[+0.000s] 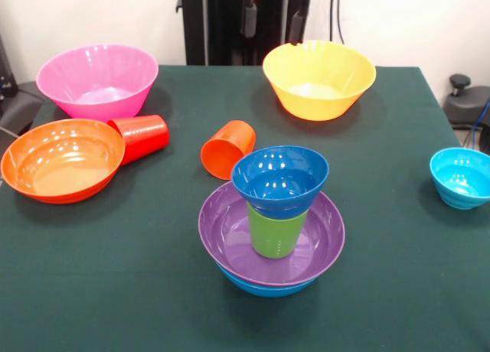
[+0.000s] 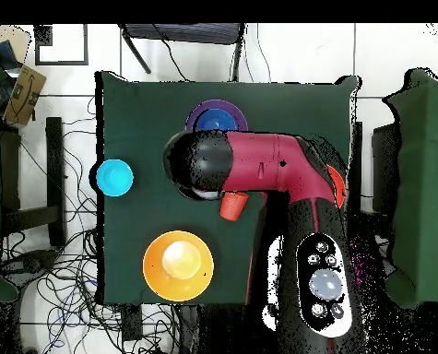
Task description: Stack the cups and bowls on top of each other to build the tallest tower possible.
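Clearly, the largest thing is the green table, and over it in the overhead view the red and black arm reaches across the middle. The gripper itself does not show in either view; from above the arm's bulk covers the place where it would be, so I cannot tell whether its fingers are apart or together.

The pink bowl stands alone at the far left corner, upright. The yellow bowl stands at the far right, also upright. The orange bowl sits at the left edge, in front of the pink one.

The tower is in the near middle of the table. Its base is the blue bowl, only a rim of which shows. In it rests the purple bowl. The lime green cup stands in the purple bowl, and the small dark blue bowl sits on top of the cup, mouth up. From above, the tower lies just beside the arm's black end.

The small cyan bowl stands apart at the right edge. The red cup lies on its side, touching the orange bowl. The orange cup lies on its side just behind the tower.
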`<state>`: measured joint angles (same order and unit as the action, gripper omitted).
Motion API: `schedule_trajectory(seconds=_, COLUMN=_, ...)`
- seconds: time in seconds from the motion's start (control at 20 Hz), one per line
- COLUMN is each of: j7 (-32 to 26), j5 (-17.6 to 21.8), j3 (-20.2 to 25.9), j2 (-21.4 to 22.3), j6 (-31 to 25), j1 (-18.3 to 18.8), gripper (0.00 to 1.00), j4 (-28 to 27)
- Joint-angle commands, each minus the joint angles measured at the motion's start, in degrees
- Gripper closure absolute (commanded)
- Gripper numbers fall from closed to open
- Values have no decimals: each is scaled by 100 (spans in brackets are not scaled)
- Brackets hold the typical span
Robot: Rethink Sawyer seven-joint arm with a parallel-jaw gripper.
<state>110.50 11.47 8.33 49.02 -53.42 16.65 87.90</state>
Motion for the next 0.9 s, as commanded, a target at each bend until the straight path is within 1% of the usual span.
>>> schedule_trajectory(seconds=0.05, j7=-1642, j5=589, j3=791, j2=-266, j6=396, j1=180, gripper=0, j4=588)
schedule_trajectory(seconds=0.15, j7=-1495, j5=604, j3=844, j2=-322, j6=442, j1=185, gripper=0, j4=601)
schedule_trajectory(seconds=0.25, j7=-1205, j5=565, j3=861, j2=-297, j6=548, j1=125, gripper=0, j4=727)
schedule_trajectory(seconds=0.35, j7=-943, j5=505, j3=840, j2=-197, j6=541, j1=42, gripper=0, j4=846)
schedule_trajectory(seconds=0.55, j7=-600, j5=422, j3=803, j2=-54, j6=493, j1=-100, gripper=0, j4=961)
schedule_trajectory(seconds=0.9, j7=-347, j5=385, j3=794, j2=-89, j6=550, j1=-238, gripper=0, j4=996)
